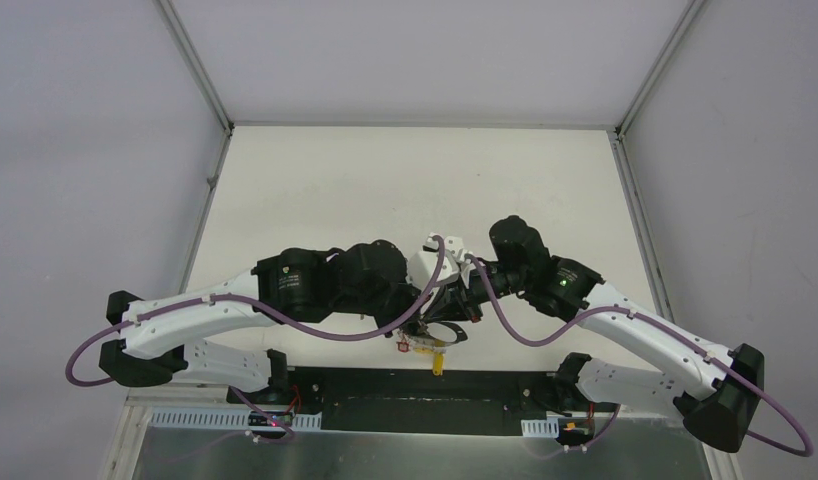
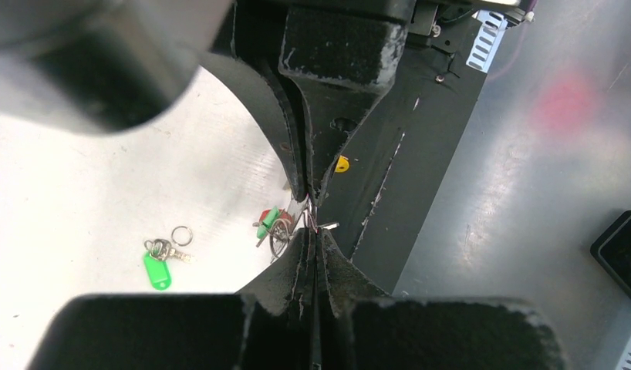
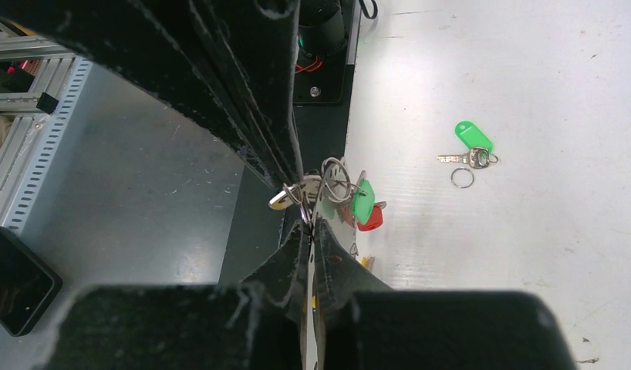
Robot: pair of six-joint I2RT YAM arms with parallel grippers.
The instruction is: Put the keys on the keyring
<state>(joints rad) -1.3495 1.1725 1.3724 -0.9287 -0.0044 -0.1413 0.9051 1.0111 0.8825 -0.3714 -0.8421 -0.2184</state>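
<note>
At the near edge of the white surface, the left gripper and right gripper meet tip to tip. Jaws of both are pinched tight on the keyring. Red and green capped keys dangle beside the black base strip. A green-tagged key and small ring lie close together on the far side, with broad white surface beyond.
</note>
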